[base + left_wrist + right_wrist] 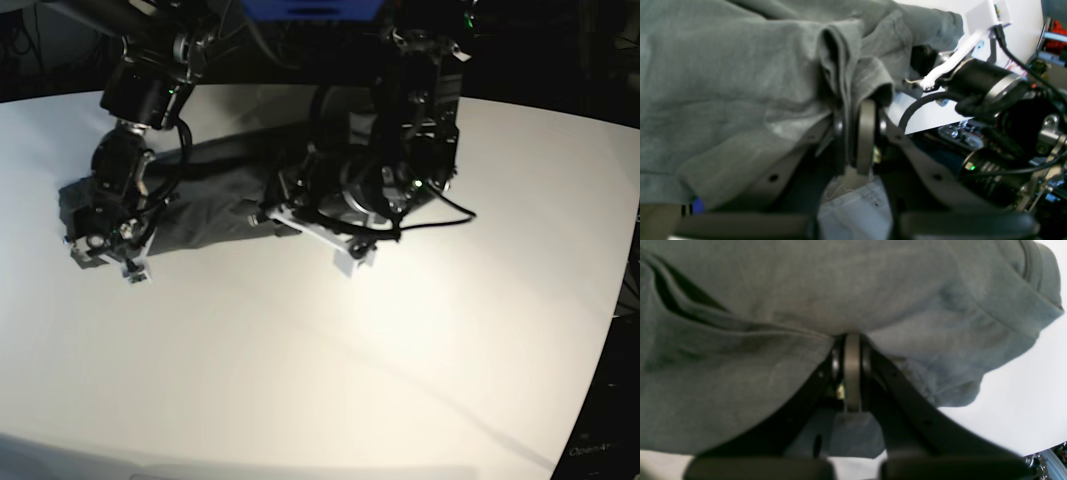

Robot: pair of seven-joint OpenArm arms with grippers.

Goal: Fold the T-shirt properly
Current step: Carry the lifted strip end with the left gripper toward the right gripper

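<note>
Fold under way, not finished: plain dark grey soft-cloth T-shirt (215, 205) lies bunched near the far left corner of the white table (330, 360), left gripper (853, 133) and right gripper (851, 370) each clamped on a cloth edge, final flattening apparently outstanding.

A wide white table (400, 340) with a curved edge fills most of the base view, brightest near its middle where light pools and dimmer toward its near edge. Beyond the table the room is dark, with black cables and equipment (560, 50) only dimly visible.
</note>
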